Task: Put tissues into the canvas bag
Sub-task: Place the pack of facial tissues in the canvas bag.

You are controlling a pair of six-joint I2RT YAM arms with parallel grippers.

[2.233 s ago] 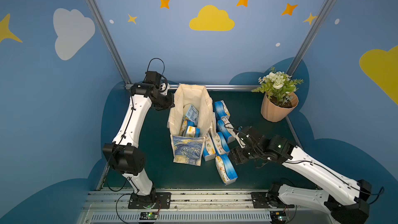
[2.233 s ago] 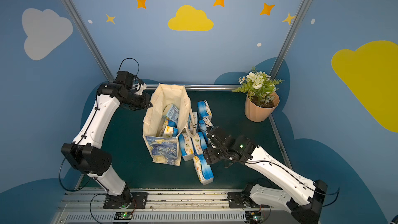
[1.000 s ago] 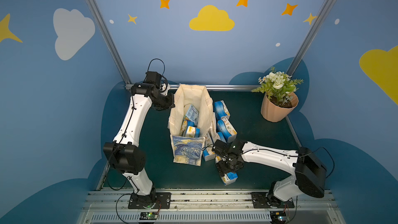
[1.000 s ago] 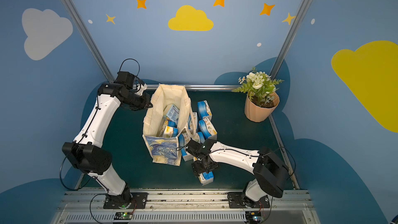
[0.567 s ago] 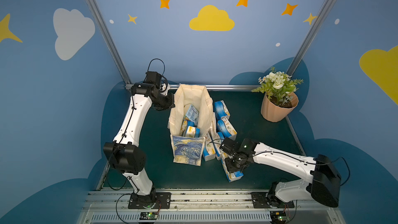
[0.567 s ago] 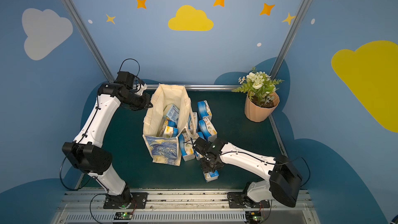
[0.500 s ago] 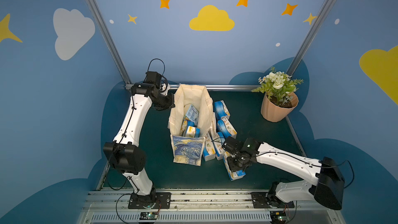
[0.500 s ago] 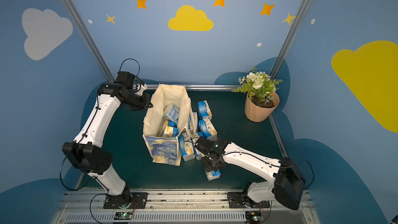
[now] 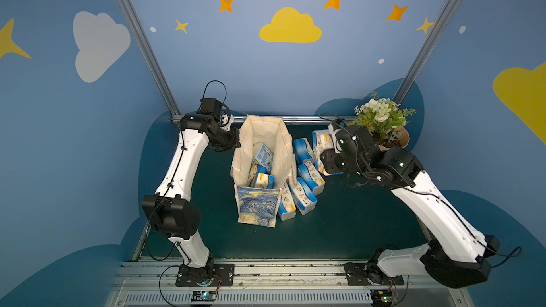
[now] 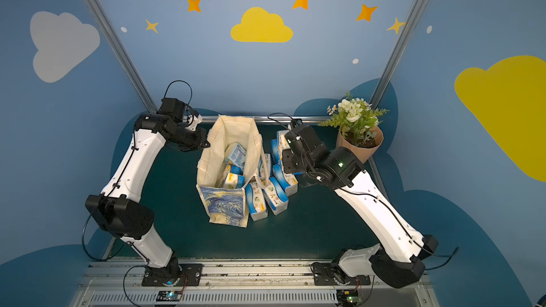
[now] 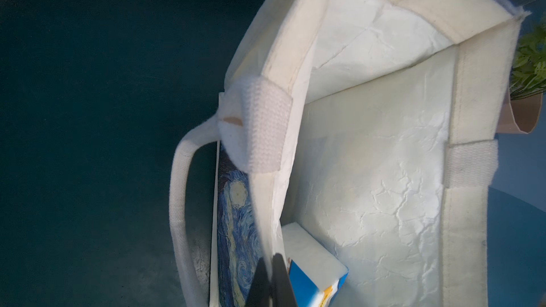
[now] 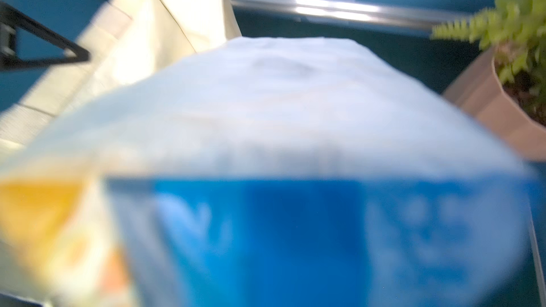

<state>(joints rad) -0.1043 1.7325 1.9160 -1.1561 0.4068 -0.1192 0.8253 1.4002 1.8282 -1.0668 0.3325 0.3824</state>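
my left gripper (image 11: 270, 284): pinches the wall of the tall cream swirl-print canvas bag (image 9: 258, 208).
my right gripper (image 9: 326, 150): clamps a white-and-blue soft tissue pack (image 12: 295, 113) beside that bag.
other packs (image 9: 301, 194): three bagged, rest alongside.

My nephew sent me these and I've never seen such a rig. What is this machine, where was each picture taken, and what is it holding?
These are two white-and-black robot arms bolted beside a dark green table. The two wide pictures come from two cameras overhead. The two close-ups come from cameras on the arms' wrists. On the table are a tall cream canvas bag with a blue swirly print, three tissue packs inside it, white-and-blue soft tissue packs beside it, and a peach pot of white flowers. The left claw pinches the bag's rim. The right claw holds one white-and-blue pack up beside the bag; that pack is the blur filling its wrist picture.
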